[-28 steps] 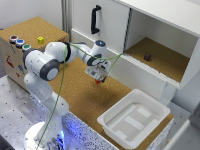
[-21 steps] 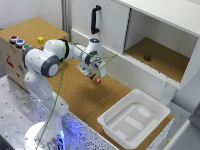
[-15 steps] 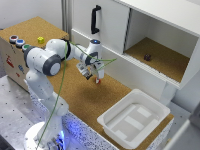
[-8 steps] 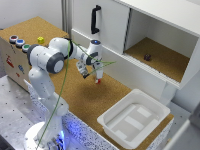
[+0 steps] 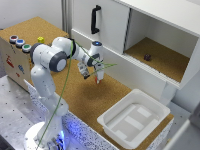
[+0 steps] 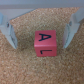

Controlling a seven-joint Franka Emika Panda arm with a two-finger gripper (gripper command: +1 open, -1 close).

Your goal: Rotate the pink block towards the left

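Hand [image 5: 98, 79] sits mid-frame in the exterior view over the cork tabletop [image 5: 75, 100]. Fingers apart, straddling the small pinkish-red lettered cube [image 6: 46, 43], not touching it.

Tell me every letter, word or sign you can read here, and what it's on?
"A": top face of the pink block, wrist view.
"L": side face, below the "A".
Red marks on the front of the wooden box, exterior view: too small and blurred to read.
Nothing else legible.
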